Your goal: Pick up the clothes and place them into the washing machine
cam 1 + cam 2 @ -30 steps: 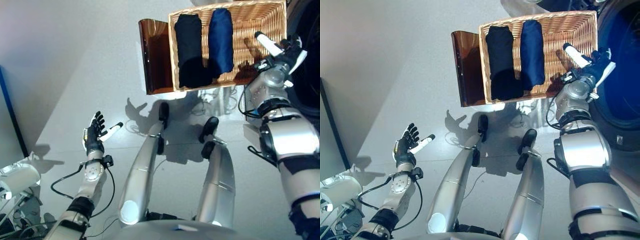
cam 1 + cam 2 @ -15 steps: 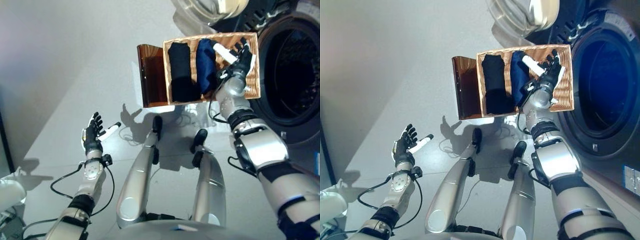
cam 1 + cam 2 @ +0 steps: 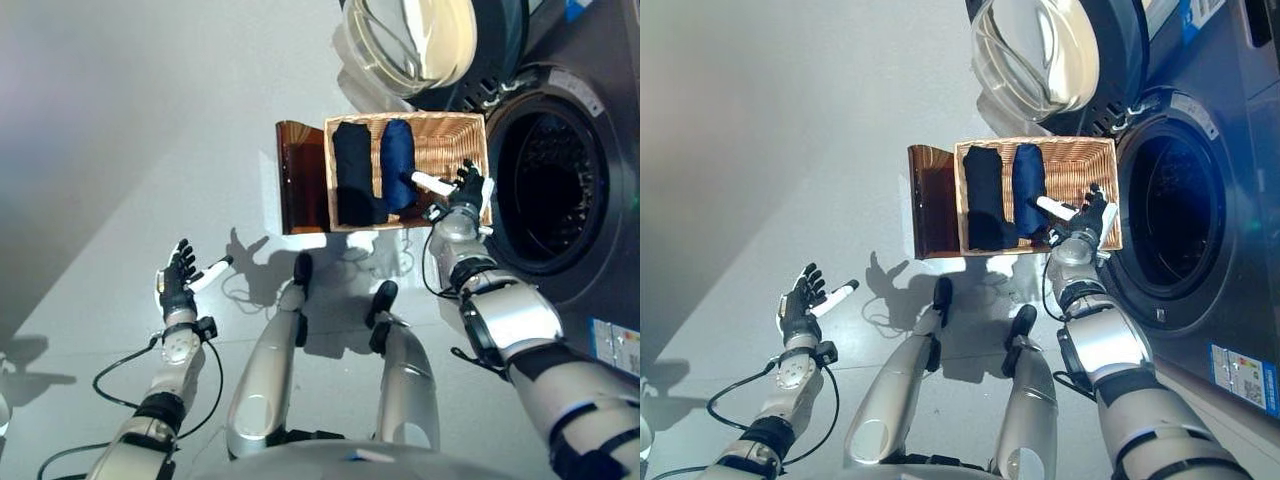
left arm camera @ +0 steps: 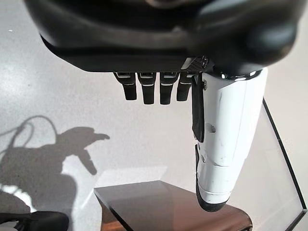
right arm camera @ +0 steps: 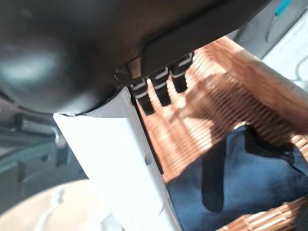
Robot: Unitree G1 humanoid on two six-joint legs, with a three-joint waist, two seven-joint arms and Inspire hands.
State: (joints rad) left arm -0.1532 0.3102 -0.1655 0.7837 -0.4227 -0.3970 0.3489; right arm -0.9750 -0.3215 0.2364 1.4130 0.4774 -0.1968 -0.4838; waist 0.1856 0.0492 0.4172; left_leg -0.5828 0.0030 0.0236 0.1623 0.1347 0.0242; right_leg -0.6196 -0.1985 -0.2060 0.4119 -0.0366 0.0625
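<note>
Grey floor, wicker basket; right hand spread open, beside blue clothes

Two silver-grey metallic arms carry black joint bands at wrist and elbow. Each ends in a dark multi-fingered hand, the left hand and the right hand, with a glossy white cover on the thumb. Finger segments show grey inserts.

Laundry area, front-loading washing machine, wicker basket
</note>
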